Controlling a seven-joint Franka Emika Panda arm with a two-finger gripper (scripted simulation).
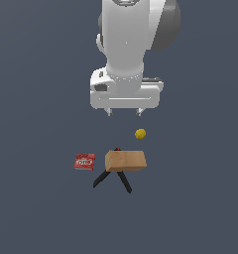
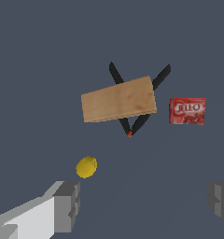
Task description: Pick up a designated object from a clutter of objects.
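Note:
The small red box [image 1: 85, 161] with a white label lies flat on the grey floor, to the exterior view's left of the tan wooden block [image 1: 125, 160]. It also shows in the wrist view [image 2: 187, 111]. The block [image 2: 118, 99] rests on a black V-shaped tool [image 1: 120, 179]. A small yellow ball [image 1: 140, 133] lies behind the block. My gripper [image 1: 124, 112] hangs high above the floor, behind the clutter, open and empty. In the wrist view its two fingers [image 2: 67, 205] stand wide apart, with the ball [image 2: 86, 166] close to one of them.
The black tool [image 2: 141, 122] has a red tip at its joint and its two legs stick out from under the block. The floor is a plain dark grey surface [image 1: 36, 208].

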